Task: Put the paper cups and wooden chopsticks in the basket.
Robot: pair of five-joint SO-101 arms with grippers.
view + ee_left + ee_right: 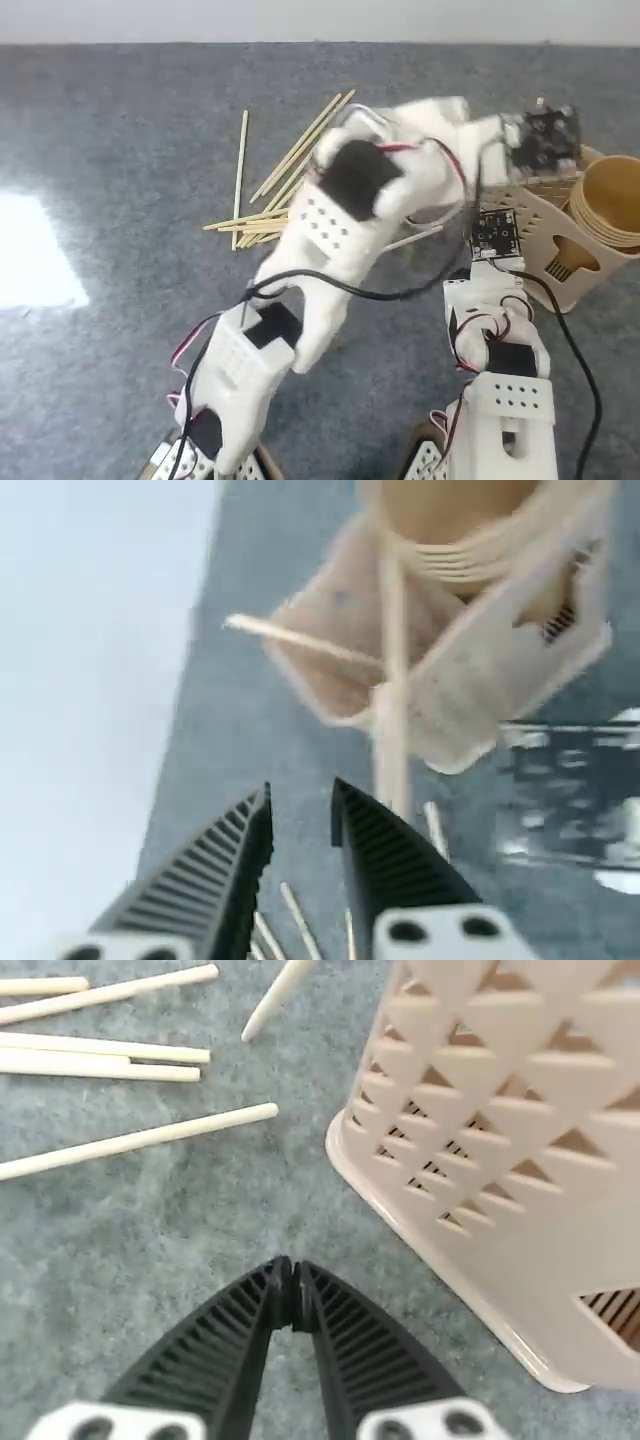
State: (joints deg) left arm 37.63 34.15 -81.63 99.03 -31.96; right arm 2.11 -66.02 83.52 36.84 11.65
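Grey carpet (120, 150) below; my left claw (300, 788) sits slightly parted, empty (right claw (292, 1272) pinched shut); I'd grip chopsticks (262, 215) mid-length, releasing over the basket (590, 275).

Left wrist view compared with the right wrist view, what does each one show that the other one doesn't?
The left wrist view has the stacked paper cups inside the basket, and the left gripper, open and empty. The right wrist view has the right gripper, shut on nothing, close beside the basket's lattice wall. Both have the basket and loose chopsticks on the grey carpet.
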